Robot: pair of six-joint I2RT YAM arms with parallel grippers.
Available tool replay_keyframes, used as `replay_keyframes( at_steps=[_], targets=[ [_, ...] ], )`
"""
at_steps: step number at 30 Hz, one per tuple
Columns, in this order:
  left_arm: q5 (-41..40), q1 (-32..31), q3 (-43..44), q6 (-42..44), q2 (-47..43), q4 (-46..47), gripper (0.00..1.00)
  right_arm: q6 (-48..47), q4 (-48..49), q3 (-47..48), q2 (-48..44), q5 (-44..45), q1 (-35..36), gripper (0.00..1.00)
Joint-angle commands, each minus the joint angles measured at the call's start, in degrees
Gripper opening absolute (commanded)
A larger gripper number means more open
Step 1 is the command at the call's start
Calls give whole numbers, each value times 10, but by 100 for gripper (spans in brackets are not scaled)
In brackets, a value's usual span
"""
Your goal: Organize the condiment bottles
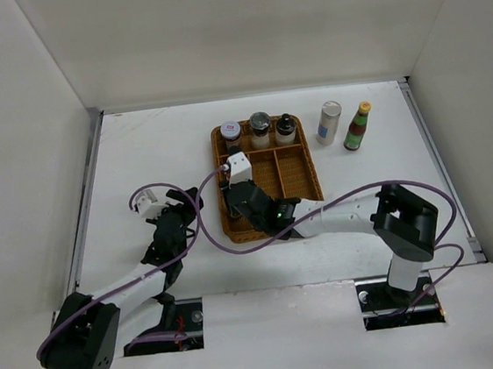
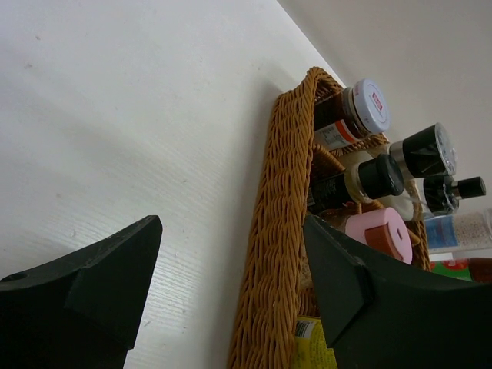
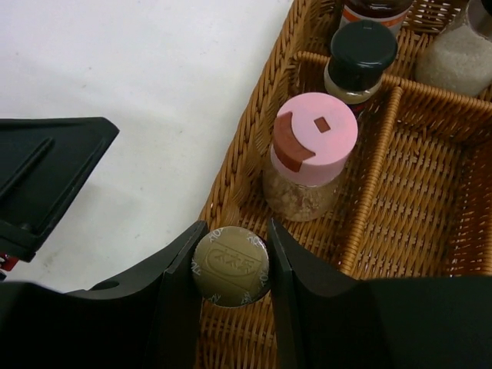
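Looking at divided wicker tray (image 1: 303, 177) mid-table. Counting two strays just right of it, upright: white shaker (image 1: 329, 123), yellow-capped sauce bottle (image 1: 357, 127). Noting three bottles (image 1: 261, 128) along the tray's far row; pink-capped jar (image 3: 315, 154) in the left compartment, black-lidded one (image 3: 361, 54) just beyond it. Judging all as small rigid glass or plastic: light, slick-sided, breakable if dropped, tippy when tall. Best taken across the body just under the cap, squarely, modest squeeze. Straddling olive-lidded jar (image 3: 231, 267) with right gripper (image 3: 231, 254), jaws opening on either side of its lid, at the near end of that left compartment. Seeing left gripper (image 2: 231, 246) roughly three-quarters open, empty, near the tray's left wall, table side.
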Motion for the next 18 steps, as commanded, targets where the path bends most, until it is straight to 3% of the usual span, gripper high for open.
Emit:
replay_keyframes(
  at_steps=[1,10,18],
  targets=[
    [6,3,12,-9,5,24,73,7,39,15,0,-7,2,52],
    [6,3,11,-9,2,24,74,17,33,0,-56,-6,2,77],
    [6,2,11,-9,0,24,74,18,14,-45,-193,-9,-29,80]
  ],
)
